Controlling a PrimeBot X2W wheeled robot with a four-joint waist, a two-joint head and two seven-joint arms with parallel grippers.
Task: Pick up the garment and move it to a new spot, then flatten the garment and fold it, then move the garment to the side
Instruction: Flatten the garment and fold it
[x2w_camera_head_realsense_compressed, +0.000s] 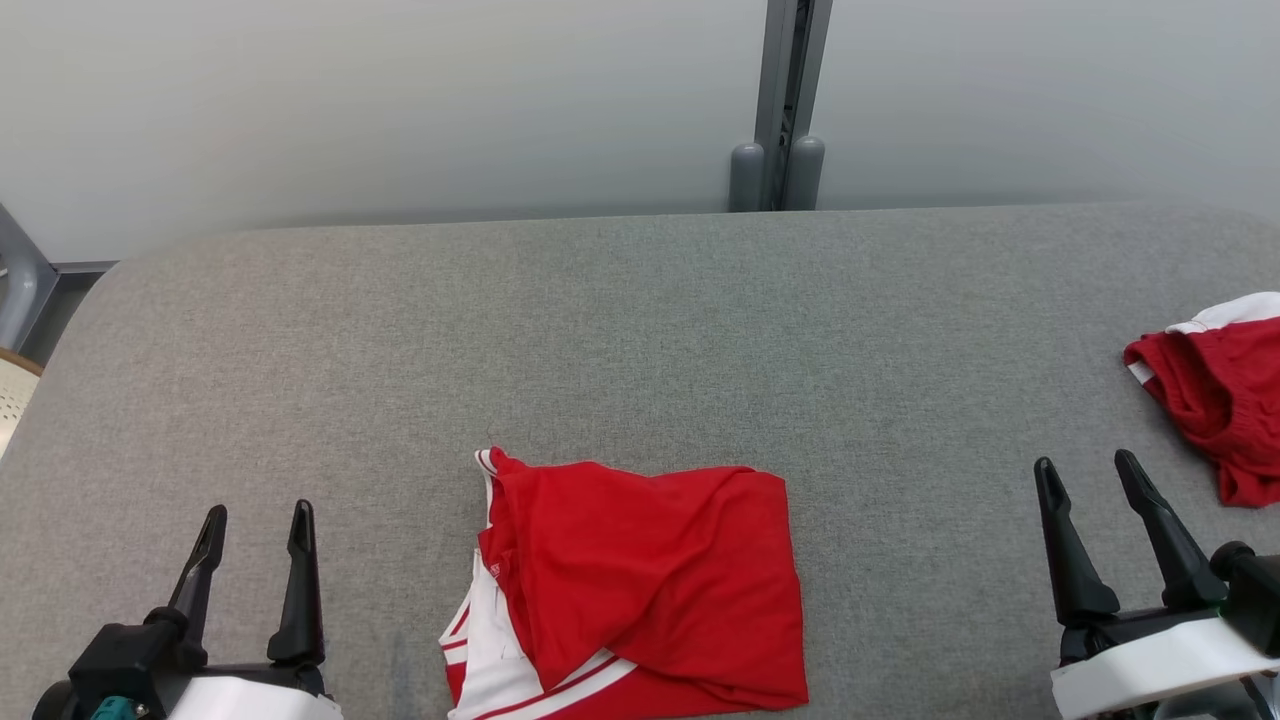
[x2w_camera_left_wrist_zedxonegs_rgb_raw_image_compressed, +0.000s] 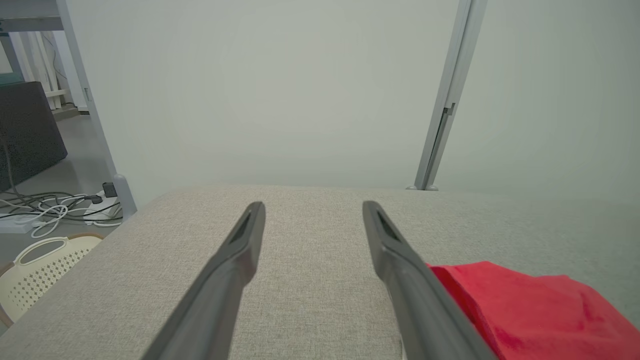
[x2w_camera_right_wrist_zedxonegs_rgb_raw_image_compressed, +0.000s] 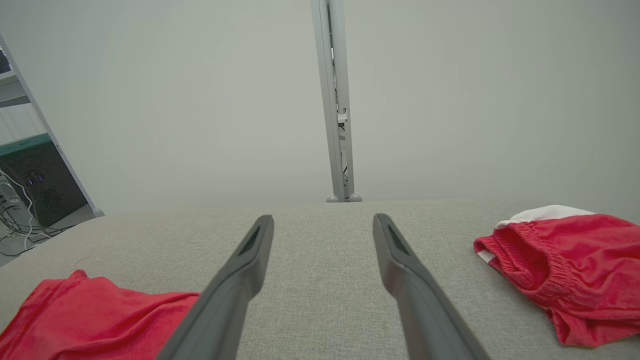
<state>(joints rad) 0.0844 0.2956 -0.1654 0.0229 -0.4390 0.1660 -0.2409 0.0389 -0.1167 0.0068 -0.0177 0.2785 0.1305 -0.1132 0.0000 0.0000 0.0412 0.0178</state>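
Left gripper (x2w_camera_head_realsense_compressed: 258, 510), right gripper (x2w_camera_head_realsense_compressed: 1085, 461) hover, jaws apart, flanking red garment (x2w_camera_head_realsense_compressed: 650, 570).

Garment (x2w_camera_head_realsense_compressed: 650, 580): I am seeing bright red, with white panels and thin red-and-white stripes along its lower left edge.
Second garment (x2w_camera_head_realsense_compressed: 1215, 390): showing the same red, with a white band at its top.
Table (x2w_camera_head_realsense_compressed: 640, 330): looking plain grey, finely woven.
My left gripper (x2w_camera_head_realsense_compressed: 258, 512): wearing black fingers over a white shell.
My right gripper (x2w_camera_head_realsense_compressed: 1084, 461): matching it, black over white.
Wall (x2w_camera_head_realsense_compressed: 400, 100): reading pale grey.
Basket (x2w_camera_left_wrist_zedxonegs_rgb_raw_image_compressed: 40, 270): showing cream, dotted with holes.
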